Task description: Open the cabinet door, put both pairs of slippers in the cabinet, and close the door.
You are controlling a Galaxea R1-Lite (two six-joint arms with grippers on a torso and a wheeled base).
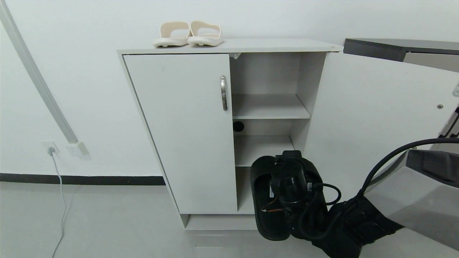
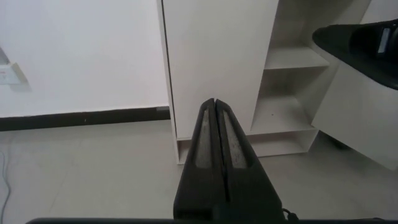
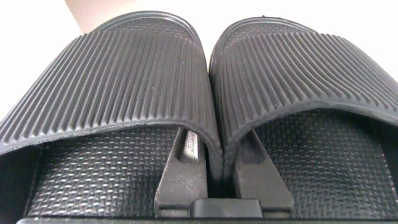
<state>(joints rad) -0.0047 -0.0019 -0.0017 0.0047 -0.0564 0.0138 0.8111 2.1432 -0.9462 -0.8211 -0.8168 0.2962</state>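
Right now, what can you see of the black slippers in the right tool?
The black slippers are a matte, rubbery-looking pair with ribbed straps and pebbled footbeds. They are held side by side, the right tool pinching their inner walls together, one finger under each strap. They hang off the floor before the open right half of the cabinet, touching nothing else I can see.

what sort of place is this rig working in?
Probably a home-style entryway, or a test room set up as one: a white wooden shoe cabinet with shelves, a pair of beige rubber slippers on its top, grey floor tiles and a white wall socket.
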